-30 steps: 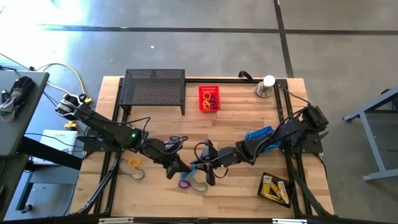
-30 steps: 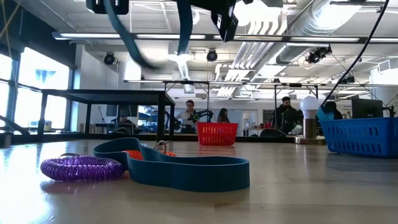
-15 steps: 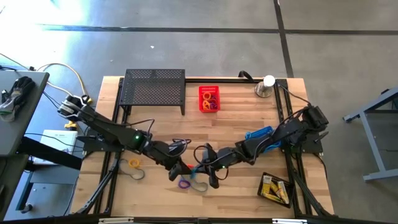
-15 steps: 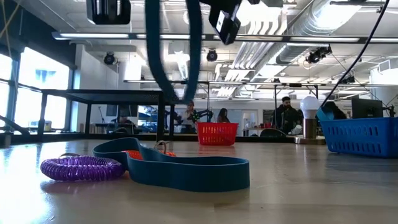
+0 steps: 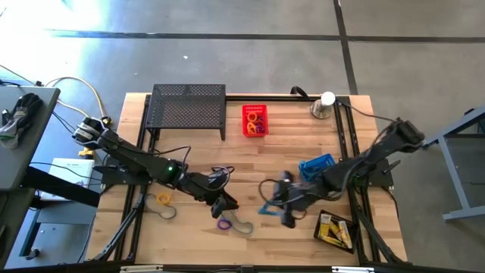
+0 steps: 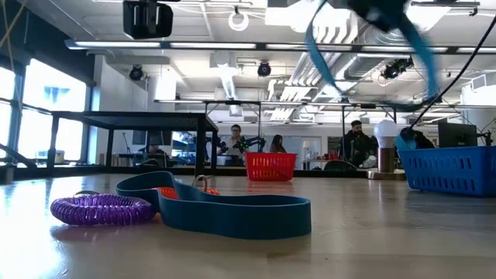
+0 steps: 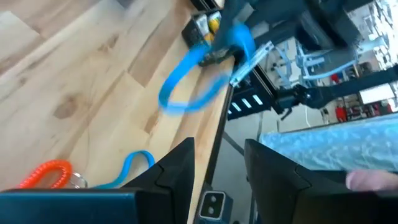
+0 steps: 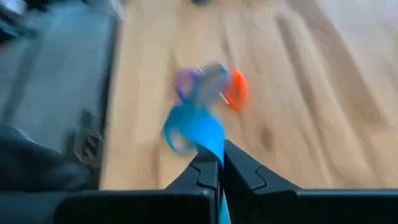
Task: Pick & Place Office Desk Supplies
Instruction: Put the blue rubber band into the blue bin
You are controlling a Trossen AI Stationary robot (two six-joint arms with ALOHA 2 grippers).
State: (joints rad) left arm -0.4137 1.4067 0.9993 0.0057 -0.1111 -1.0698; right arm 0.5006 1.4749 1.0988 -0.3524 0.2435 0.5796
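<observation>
My left gripper (image 5: 226, 203) hangs with its fingers (image 7: 177, 168) parted and bare, just beside the purple coil (image 5: 224, 223). My right gripper (image 5: 282, 211) is pinched tight on a blue band (image 7: 199, 68), lifted clear of the wooden table (image 5: 189, 159), right of that coil and near the blue bin (image 5: 316, 167). Another blue band (image 6: 225, 211) lies flat against the coil, an orange loop (image 7: 43, 173) behind it. People sit in the room beyond the red basket (image 6: 270, 166).
</observation>
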